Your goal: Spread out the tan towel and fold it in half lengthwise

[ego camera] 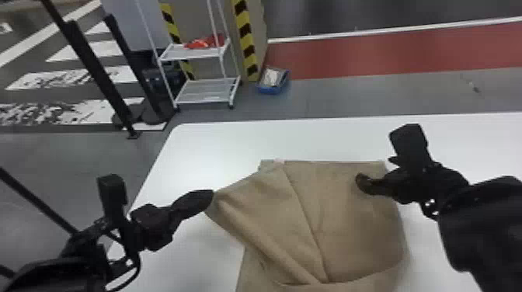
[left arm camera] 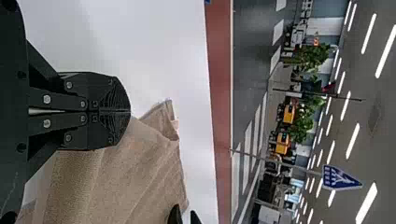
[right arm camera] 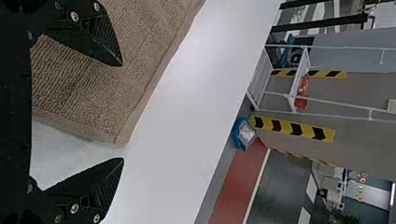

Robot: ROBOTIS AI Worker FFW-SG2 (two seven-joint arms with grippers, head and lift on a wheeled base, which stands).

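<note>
Spreading the towel [ego camera: 349, 217] out, with one side in my grip

The white table [ego camera: 217, 139] is the biggest thing, going from the middle down to the bottom of the head view. The tan towel lies on it, low and right of the middle. It is lumpy, with big folds, so I think I am at the spreading step and the long fold must wait.

My left gripper [left arm camera: 130, 111], left of the middle, is pinched tight on the towel's left side and holds it up a bit. My right gripper [right arm camera: 123, 112], at the right, is wide open and holds nothing. One finger is over the cloth, and the towel's corner [right arm camera: 120, 139] lies between the two. Next, I should close on that corner, then pull both sides apart gently so the folds go flat.
</note>
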